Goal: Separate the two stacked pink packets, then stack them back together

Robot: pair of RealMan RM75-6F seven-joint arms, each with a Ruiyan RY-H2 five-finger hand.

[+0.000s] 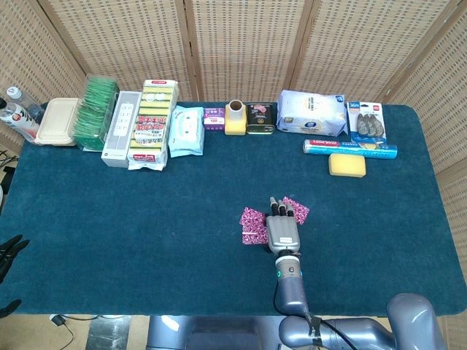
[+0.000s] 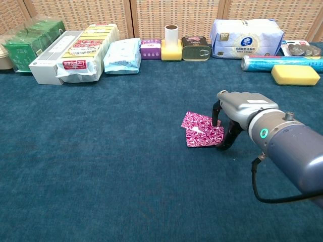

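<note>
Two pink patterned packets lie overlapped on the blue cloth right of centre, the far packet (image 2: 198, 120) flat and the near packet (image 2: 202, 136) partly over it. My right hand (image 2: 237, 108) stands at their right side. It pinches the near packet's right edge, which sits slightly raised, between its thumb and a finger. From above, the right hand (image 1: 282, 230) is between the two packets (image 1: 252, 227) and a third one on its right, and pink shows on both sides of it. Dark fingers of my left hand (image 1: 9, 251) show spread and holding nothing at the table's left edge.
Along the back edge stand green tea boxes (image 2: 25, 48), a white box (image 2: 53, 58), snack packs (image 2: 86, 50), a light-blue pack (image 2: 121, 55), a yellow cup (image 2: 171, 46), a tin (image 2: 196, 49), a tissue pack (image 2: 246, 36), a foil roll (image 2: 280, 61) and a yellow sponge (image 2: 295, 74).
</note>
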